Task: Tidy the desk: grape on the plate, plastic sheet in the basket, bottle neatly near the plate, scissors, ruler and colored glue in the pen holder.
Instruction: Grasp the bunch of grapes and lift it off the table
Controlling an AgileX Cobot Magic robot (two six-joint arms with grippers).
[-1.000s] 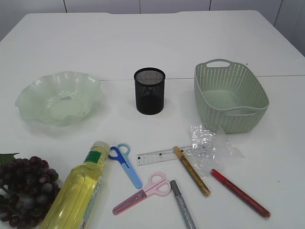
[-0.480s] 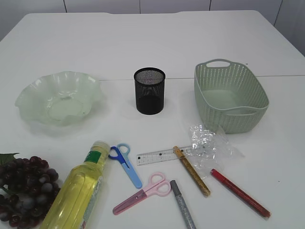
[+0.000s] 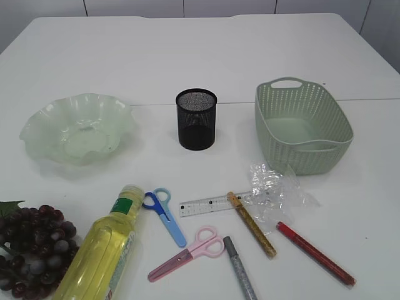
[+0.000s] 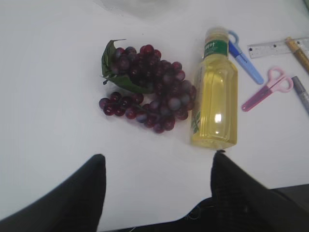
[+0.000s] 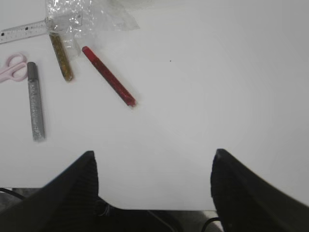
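**Desk untidied, both grippers spread**

The left gripper (image 4: 157,166) and right gripper (image 5: 153,166) hang apart, holding nothing. The dark purple grape bunch (image 4: 147,89) lies touching the toppled yellow plastic bottle (image 4: 215,104), well apart from the pale green ruffled glass plate (image 3: 78,128).

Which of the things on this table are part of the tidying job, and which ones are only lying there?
Part of the job:
grapes
plate
bottle
plastic sheet
basket
pen holder
blue scissors
pink scissors
ruler
gold glue
silver glue
red glue

Only lying there:
nothing visible
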